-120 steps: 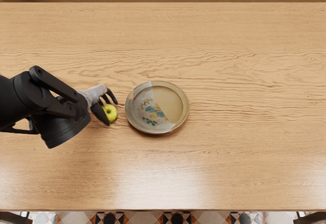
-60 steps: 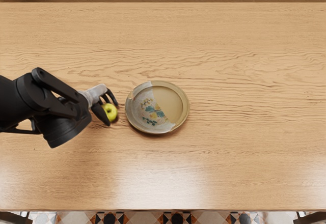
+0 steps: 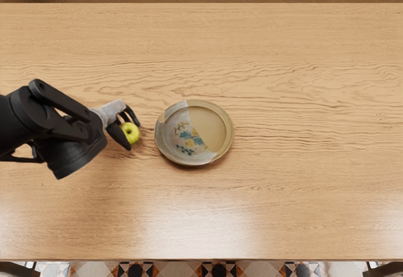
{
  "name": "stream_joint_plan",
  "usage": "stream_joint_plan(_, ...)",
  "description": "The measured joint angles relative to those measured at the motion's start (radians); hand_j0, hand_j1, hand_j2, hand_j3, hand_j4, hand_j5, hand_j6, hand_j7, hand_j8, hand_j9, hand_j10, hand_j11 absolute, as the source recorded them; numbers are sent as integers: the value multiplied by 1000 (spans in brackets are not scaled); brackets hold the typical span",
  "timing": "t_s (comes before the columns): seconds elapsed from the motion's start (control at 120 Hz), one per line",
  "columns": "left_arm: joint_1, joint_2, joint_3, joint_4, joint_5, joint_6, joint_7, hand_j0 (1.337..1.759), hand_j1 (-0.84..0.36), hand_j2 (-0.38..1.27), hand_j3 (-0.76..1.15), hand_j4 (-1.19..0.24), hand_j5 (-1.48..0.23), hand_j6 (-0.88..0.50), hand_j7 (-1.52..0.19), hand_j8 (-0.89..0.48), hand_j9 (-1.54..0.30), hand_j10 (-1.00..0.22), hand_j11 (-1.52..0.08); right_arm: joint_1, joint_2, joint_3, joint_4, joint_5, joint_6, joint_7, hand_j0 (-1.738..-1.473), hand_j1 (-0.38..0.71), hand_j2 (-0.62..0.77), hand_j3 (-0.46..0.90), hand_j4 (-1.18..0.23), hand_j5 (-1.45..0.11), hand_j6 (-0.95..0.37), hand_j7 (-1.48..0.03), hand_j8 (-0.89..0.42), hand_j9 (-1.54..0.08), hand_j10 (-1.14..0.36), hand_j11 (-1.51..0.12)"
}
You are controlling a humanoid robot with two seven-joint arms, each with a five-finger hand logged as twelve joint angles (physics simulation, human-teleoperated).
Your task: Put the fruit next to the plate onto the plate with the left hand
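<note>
A small yellow-green fruit (image 3: 131,131) sits in the curled dark fingers of my left hand (image 3: 123,127), just left of the plate. It appears slightly raised off the wooden table, though contact with the wood is hard to judge. The round plate (image 3: 217,118), beige with a floral pattern on its left half, lies at the table's middle, a short gap to the right of the fruit. The left arm (image 3: 50,132) comes in from the left edge. No right arm shows.
The wooden table (image 3: 283,69) spreads wide around the plate. Its front edge runs along the bottom, with patterned floor below. A brown wall runs behind the far edge.
The left hand, with the fruit in its fingers, has shifted a little up and to the left, away from the plate. The plate has not moved.
</note>
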Motion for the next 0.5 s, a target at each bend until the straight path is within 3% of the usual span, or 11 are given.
stream_joint_plan(0.283,-86,27,1,-3,-2,0,1,1656,-259,180,0,-591,-800,-455,-780,-453,-795,-594,-796,0,0,0,0,0,0,0,-1658,-349,0,0,0,0,0,0,0,0,0,0)
stream_joint_plan(0.5,-145,-69,-32,-5,-7,0,2,1657,-278,235,0,-588,-790,-453,-772,-449,-783,-592,-783,0,0,0,0,0,0,0,-1658,-349,0,0,0,0,0,0,0,0,0,0)
